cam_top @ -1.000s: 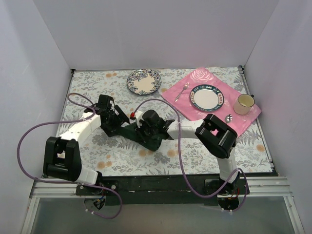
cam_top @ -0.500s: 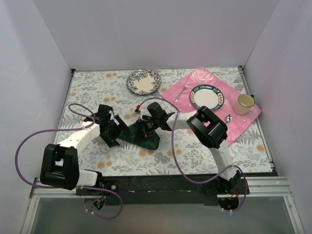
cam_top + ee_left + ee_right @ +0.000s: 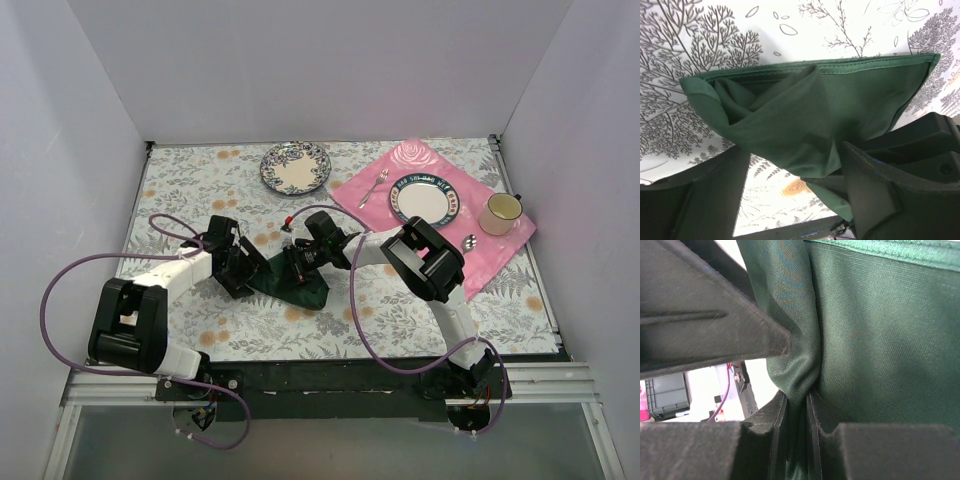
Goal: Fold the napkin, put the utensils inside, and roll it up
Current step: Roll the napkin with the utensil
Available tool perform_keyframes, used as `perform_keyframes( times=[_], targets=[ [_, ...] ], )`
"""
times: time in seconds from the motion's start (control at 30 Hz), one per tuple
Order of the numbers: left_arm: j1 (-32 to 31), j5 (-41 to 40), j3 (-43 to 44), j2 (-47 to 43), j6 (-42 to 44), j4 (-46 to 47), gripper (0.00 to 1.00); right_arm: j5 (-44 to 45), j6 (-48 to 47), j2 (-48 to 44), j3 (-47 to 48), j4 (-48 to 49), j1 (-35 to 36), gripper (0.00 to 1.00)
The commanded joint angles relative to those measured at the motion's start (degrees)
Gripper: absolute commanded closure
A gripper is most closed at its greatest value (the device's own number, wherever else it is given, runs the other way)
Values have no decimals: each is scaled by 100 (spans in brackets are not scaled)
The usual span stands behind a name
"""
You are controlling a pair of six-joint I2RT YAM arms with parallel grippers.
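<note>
The dark green napkin (image 3: 302, 287) lies bunched on the floral tablecloth between my two grippers. In the right wrist view my right gripper (image 3: 798, 401) is shut on a fold of the napkin (image 3: 880, 330); in the top view it (image 3: 298, 262) sits at the cloth's far edge. In the left wrist view the napkin (image 3: 790, 110) is a loosely folded bundle, and one corner hangs by the right finger (image 3: 875, 195). My left gripper (image 3: 790, 152) is open with its fingers wide apart; in the top view it (image 3: 245, 270) is at the napkin's left end. The gold utensils are out of view.
A blue-patterned plate (image 3: 295, 167) sits at the back. The pink rose placemat (image 3: 410, 158) at the back right holds a plate (image 3: 424, 200), a silver fork (image 3: 374, 187), a silver spoon (image 3: 470, 241) and a cream mug (image 3: 500, 213). White walls enclose the table.
My right gripper has turned almost in place, keeping the napkin pinched. My left gripper has shifted slightly towards the cloth's left end.
</note>
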Motion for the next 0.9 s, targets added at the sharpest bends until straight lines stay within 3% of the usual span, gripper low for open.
perform_keyframes(
  times=[0.0,0.2,0.3,0.4,0.53,0.67,0.73,0.87],
  targets=[
    [-13,-621,-310,38,-39,212,35,173,-314,4,-132,-413,17,99],
    [145,-727,-443,205,224,291,66,524,-1140,-303,-80,-1107,26,95],
    [146,-710,-399,152,312,282,78,875,-1913,-496,69,-1862,44,86],
    [146,-683,-329,117,400,247,87,1471,-2739,-777,289,-2610,96,70],
    [146,-526,-258,178,444,194,89,2326,-3460,-1147,658,-3375,341,49],
    [146,-385,-162,196,444,124,90,3082,-3899,-1428,861,-3710,632,37],
    [146,-332,-83,205,444,54,90,3600,-4094,-1577,852,-3658,887,20],
    [146,-226,-3,248,453,-43,90,4662,-4305,-1648,739,-3272,1352,18]
  ],
)
